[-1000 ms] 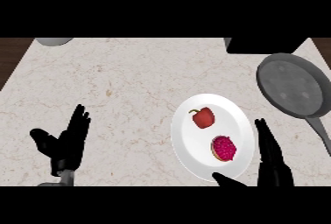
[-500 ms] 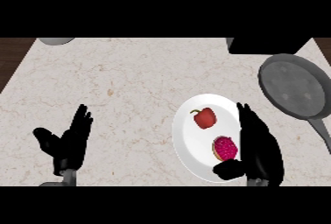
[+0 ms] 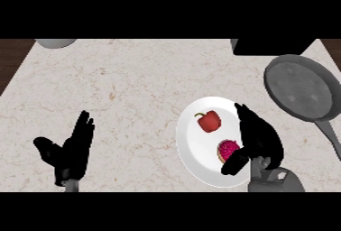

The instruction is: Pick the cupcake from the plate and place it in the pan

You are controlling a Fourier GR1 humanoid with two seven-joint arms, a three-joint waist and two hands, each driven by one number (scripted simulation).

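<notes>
Right hand (image 3: 258,135) has moved in over plate (image 3: 193,149), fingers curling beside cupcake (image 3: 228,150), not yet pinching; pan (image 3: 298,88) at 1 o'clock. Left hand (image 3: 70,151) spread, resting.

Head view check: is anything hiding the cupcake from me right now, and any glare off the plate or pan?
Head view: the right hand lies over the plate, covering the right edge of the cupcake; the red pepper shows whole. No glare on the plate; the pan has only a soft sheen. Lighting is even, with faint shadows. The left hand rests open at lower left.
</notes>
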